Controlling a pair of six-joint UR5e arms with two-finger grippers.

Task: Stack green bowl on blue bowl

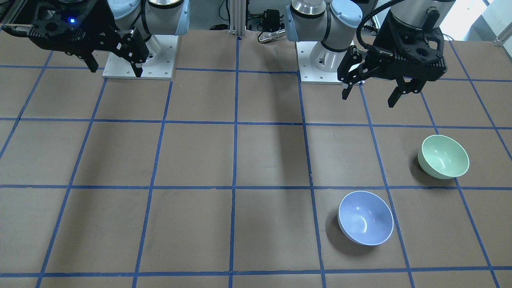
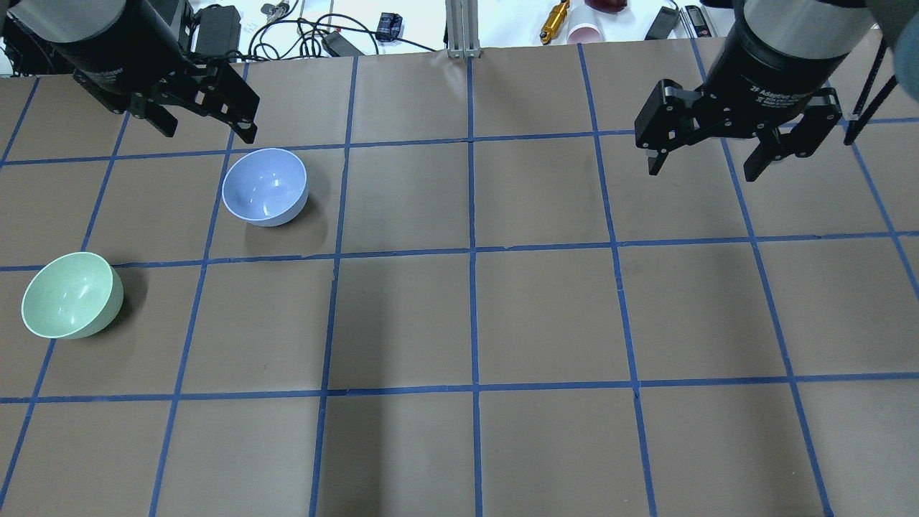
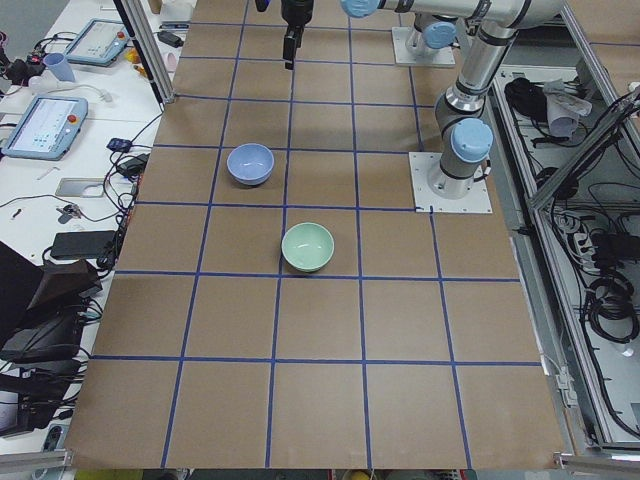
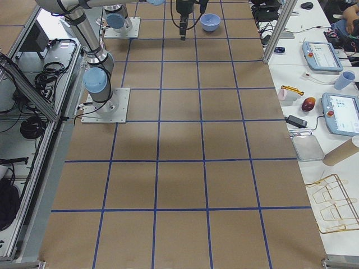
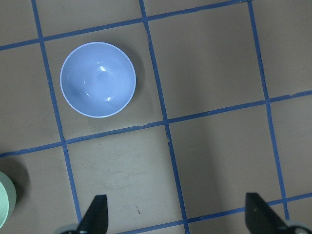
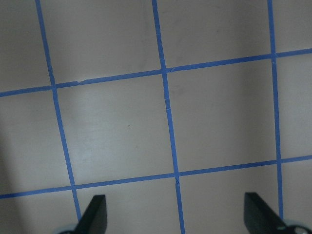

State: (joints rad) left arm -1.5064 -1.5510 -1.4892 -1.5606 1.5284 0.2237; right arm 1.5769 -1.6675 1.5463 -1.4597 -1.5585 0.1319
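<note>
While aloft, left hand (image 2: pixel 208 131), right hand (image 2: pixel 702 173) agape.

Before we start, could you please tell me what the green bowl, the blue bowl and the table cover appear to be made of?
Green bowl: probably melamine-type plastic or glazed ceramic, glossy, judging by the sharp white highlights inside.
Blue bowl: seemingly the same material, glossy, with a thin whitish rim.
Table cover: likely brown paper or card, matte, since it shows no glare.

brown table (image 2: pixel 546 316) (blue tape grid), white benches (image 3: pixel 60 150)
</note>
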